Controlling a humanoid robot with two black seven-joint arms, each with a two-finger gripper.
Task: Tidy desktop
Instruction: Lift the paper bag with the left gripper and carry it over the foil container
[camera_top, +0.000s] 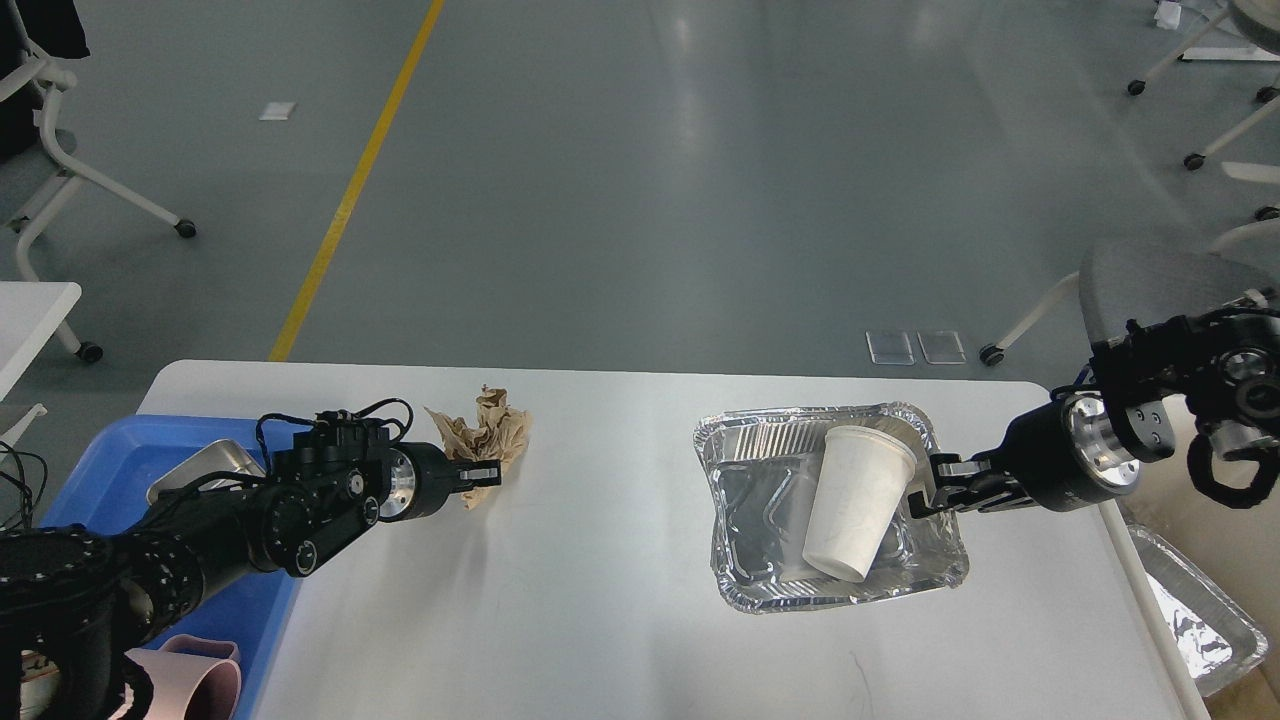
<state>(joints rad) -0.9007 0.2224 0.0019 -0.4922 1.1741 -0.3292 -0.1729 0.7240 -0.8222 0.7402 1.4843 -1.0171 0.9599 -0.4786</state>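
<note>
The white desktop (600, 600) fills the lower half of the view. My left gripper (478, 473) is shut on the lower part of a crumpled brown paper wad (490, 435), left of the desktop's centre. My right gripper (925, 487) is shut on the right rim of a foil tray (745, 500) at the right of the desktop. A white paper cup (858, 500) lies tilted inside that tray, with its mouth toward the gripper.
A blue plastic tray (90, 470) sits at the left edge and holds a steel pan (200, 470). A pink cup (190, 680) is at the bottom left. A second foil tray (1200, 620) lies below the table's right edge. Office chairs stand on the floor beyond.
</note>
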